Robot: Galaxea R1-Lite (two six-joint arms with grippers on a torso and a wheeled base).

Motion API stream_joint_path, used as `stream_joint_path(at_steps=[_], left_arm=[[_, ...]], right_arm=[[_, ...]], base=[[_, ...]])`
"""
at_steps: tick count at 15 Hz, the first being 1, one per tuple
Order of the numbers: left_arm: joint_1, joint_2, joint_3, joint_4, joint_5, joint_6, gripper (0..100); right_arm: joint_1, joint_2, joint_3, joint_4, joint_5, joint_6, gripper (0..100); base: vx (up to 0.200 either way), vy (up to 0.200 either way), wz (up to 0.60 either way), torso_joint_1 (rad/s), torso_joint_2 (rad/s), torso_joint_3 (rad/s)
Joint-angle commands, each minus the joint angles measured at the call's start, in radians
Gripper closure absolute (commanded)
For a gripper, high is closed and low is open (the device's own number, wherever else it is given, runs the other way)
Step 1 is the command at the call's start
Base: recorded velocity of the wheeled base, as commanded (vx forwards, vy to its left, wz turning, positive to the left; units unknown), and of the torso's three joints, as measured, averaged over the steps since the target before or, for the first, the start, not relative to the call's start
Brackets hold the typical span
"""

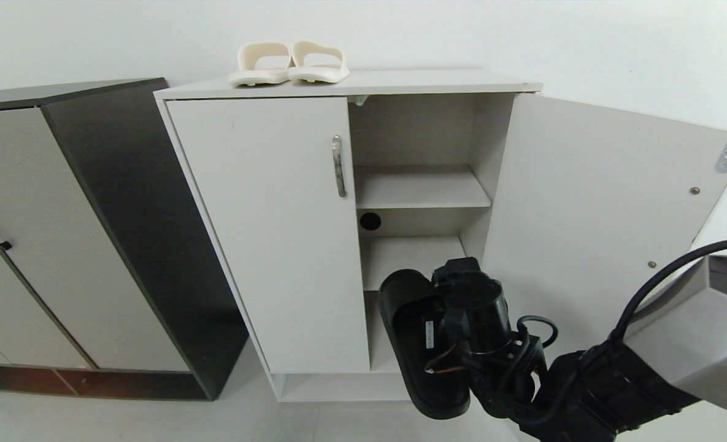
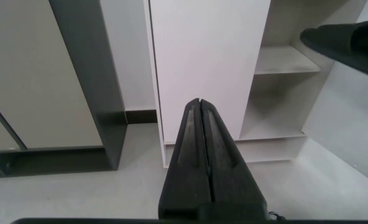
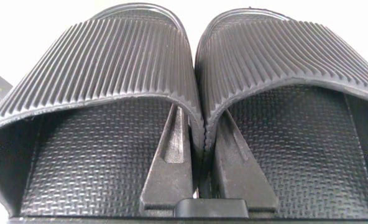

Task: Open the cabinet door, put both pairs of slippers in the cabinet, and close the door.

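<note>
the right gripper clenches the touching inner walls of the 2 black slippers, 1 finger in each, so both carry as 1 load, with the open cabinet just beyond its jaws. the left gripper is clenched empty; the cream slippers lie well above both jaws.

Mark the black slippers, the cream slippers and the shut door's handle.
black slippers (image 1: 407, 328): head view, flat side of the visible slipper.
cream slippers (image 1: 264, 49): head view, strap of the left one.
door handle (image 1: 337, 166): head view, middle of the metal bar.
</note>
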Motion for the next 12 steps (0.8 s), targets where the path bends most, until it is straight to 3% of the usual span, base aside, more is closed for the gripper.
stream_joint_path(at_steps=[1, 9, 12], left_arm=[[-0.001, 0.002, 0.000, -0.001, 0.000, 0.000, 100], [0.000, 0.002, 0.000, -0.001, 0.000, 0.002, 100], [0.000, 0.002, 0.000, -0.001, 0.002, 0.002, 100]], right_arm=[[0.001, 0.045, -0.008, 0.000, -0.007, -0.001, 100], [-0.001, 0.136, -0.051, -0.017, -0.043, 0.024, 100], [0.010, 0.148, -0.057, -0.099, -0.096, 0.008, 100]], base=[[0.000, 0.000, 0.00, -0.002, 0.00, -0.115], [0.000, 0.000, 0.00, 0.004, 0.00, -0.191], [0.000, 0.000, 0.00, 0.002, 0.01, -0.198]])
